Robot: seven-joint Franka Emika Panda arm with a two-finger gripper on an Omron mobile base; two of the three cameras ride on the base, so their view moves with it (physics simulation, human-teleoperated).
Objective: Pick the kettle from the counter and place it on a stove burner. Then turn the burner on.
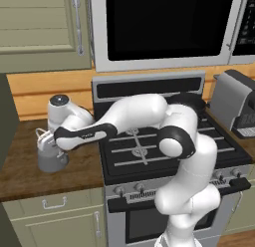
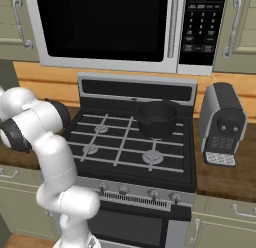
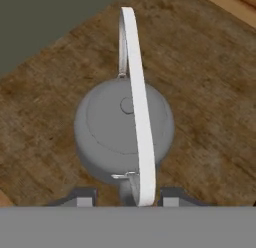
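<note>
In the hand view the two dark fingertips [image 3: 85,196] are seen at the bottom, set at a narrow gap on either side of the pale arched handle [image 3: 138,107], which passes between them. Whether the pads actually press on the wire cannot be told from these pictures. Directly below the gripper [image 3: 129,197] the kettle [image 3: 124,129] is seen from above, upright, with its domed lid towards the camera, resting on the counter [image 3: 45,127].

In the left base view the kettle [image 1: 51,157] is found on the brown counter [image 1: 25,166] just left of the stove, with the hand lowered over its handle [image 1: 44,137] and the gripper [image 1: 48,140] largely hidden by the wrist. The white arm is stretched leftwards across the front of the black stovetop [image 1: 224,144].

Farther back, the stove burners [image 2: 151,156] are seen bare under their grates in the right base view, apart from the rear right one, on which a black pot [image 2: 158,119] is placed. A grey coffee machine [image 2: 222,123] is stood on the counter to the right of the stove. Above the stove a microwave [image 2: 110,27] is mounted.
</note>
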